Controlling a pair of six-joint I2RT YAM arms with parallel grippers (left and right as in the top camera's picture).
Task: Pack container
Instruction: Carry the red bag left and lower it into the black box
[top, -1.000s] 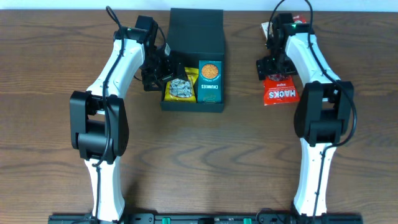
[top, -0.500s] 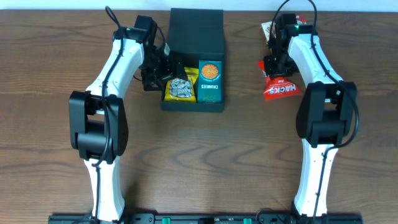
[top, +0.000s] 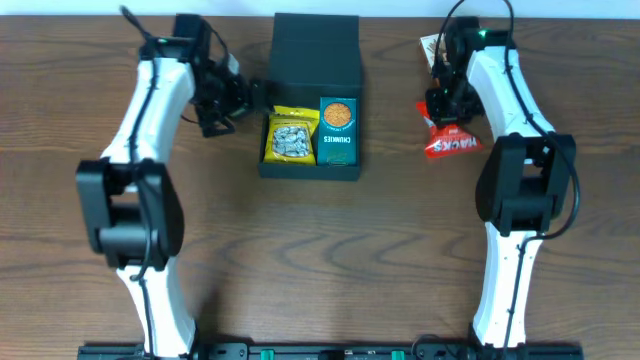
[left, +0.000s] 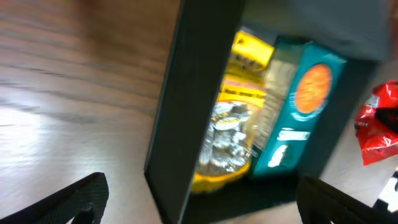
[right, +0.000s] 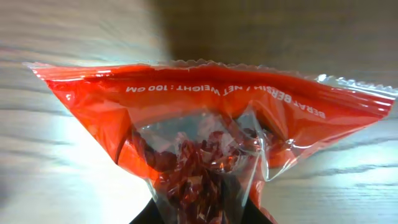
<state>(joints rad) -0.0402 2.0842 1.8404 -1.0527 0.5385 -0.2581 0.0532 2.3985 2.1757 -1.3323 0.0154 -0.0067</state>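
the container (top: 310, 171) sits open at the far middle of the desk (top: 330, 260), a yellow packet (top: 291, 138) and a teal packet (top: 338, 130) side by side inside. the left end effector (top: 250, 98) hangs released just beside its left wall. the right end effector (top: 447, 108) grasps a red packet (top: 452, 143) well to the container's right

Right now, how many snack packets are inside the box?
2. A yellow packet at the left of the box, a teal packet beside it. More could hide underneath.
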